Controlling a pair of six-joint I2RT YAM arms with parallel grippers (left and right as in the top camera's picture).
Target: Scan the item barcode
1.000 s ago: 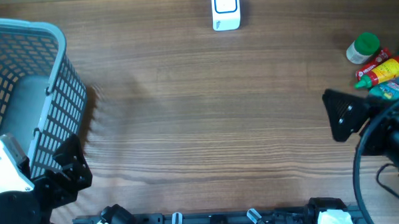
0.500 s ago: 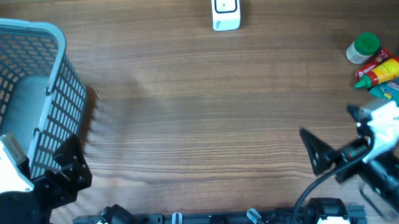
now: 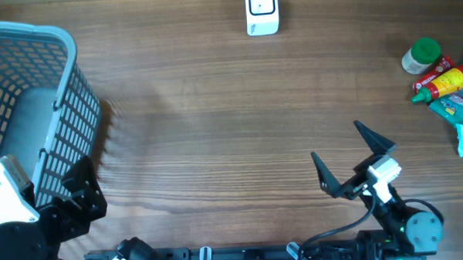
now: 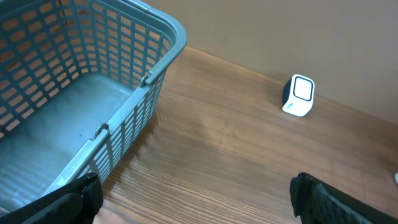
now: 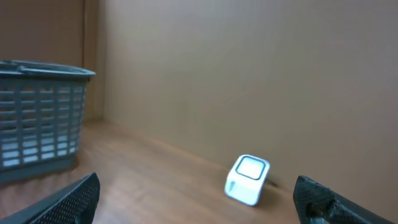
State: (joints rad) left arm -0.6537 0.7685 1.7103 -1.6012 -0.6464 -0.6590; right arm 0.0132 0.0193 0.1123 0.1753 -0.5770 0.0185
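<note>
Both arms' jaws gape empty. Left gripper [image 3: 87, 191] sits at 8 o'clock beside the basket [image 3: 62, 43]; scanner [image 3: 261, 11] at 12 o'clock; right gripper [image 3: 334, 139] at 4 o'clock; yellow bottle [image 3: 452, 80] lies at 3 o'clock, long axis 8-to-2 o'clock.

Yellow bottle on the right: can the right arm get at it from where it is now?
Probably yes. The right gripper is open and empty, with only bare table between it and the yellow bottle. It points away, so it must turn, and the green-capped jar crowds the bottle.
</note>
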